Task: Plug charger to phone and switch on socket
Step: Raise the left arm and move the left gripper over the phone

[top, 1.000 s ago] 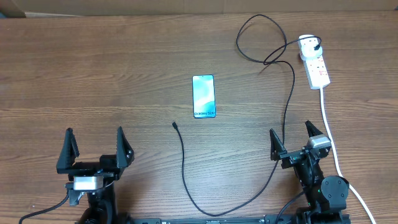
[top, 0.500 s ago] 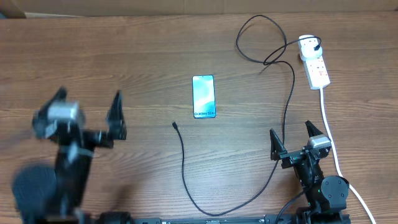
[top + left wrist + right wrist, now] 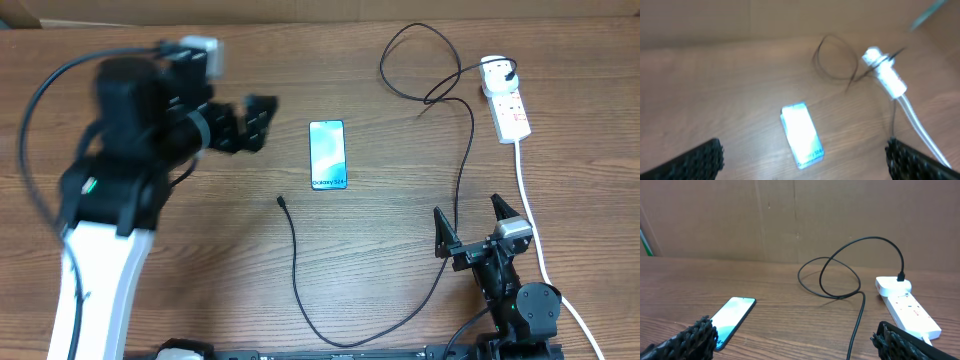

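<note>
The phone lies flat mid-table, blue-teal screen up; it also shows in the left wrist view and the right wrist view. The charger cable runs from its black tip below the phone, round the front, up the right and loops to its white plug in the socket. The socket also shows in the left wrist view and right wrist view. My left gripper is open, blurred, above the table left of the phone. My right gripper is open and empty at the front right.
The socket's thick white cord runs down the right side past my right arm. A cardboard wall stands behind the table's far edge.
My left arm has swung up from the front left and moved fast right and away, now beside the phone. The right arm, phone, cable and socket have not moved.
</note>
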{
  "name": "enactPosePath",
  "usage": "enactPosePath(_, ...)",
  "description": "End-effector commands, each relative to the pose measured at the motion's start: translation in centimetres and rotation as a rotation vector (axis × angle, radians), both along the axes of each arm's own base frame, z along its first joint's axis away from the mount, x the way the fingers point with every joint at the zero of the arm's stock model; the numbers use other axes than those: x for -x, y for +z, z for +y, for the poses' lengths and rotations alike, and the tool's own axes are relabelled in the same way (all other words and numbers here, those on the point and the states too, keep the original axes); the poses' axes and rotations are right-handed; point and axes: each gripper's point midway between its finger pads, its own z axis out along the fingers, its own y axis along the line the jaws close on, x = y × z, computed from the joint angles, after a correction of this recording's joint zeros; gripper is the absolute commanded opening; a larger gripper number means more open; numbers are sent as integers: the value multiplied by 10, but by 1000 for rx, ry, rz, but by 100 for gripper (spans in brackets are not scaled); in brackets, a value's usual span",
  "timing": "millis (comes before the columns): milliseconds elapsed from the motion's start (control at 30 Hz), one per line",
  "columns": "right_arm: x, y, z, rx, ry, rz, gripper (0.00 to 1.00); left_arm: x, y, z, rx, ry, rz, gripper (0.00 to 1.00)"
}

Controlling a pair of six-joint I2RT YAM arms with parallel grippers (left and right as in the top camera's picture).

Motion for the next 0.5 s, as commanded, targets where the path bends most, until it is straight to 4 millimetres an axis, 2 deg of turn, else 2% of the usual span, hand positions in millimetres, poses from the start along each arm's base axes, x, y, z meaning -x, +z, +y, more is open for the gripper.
enactPosePath(0,0,-1,2,-3,9,-5,100,-25,3,11,-159,290,57,100)
enactPosePath(133,0,-1,2,-3,9,-5,100,-39,-22,-19,-265,251,166,100)
enactPosePath(200,0,-1,2,-3,9,-5,100,-44,-40,-46,-228,165,221,100)
enactPosePath(300,0,-1,2,-3,9,-5,100,-40,-64,-79,-152,38,318,100)
enactPosePath(400,0,-1,2,-3,9,-5,100,-47,-82,-94,-96,28,379,100)
enactPosePath(467,0,-1,2,-3,9,-5,100,-56,-96,-96,-15,154,450,100)
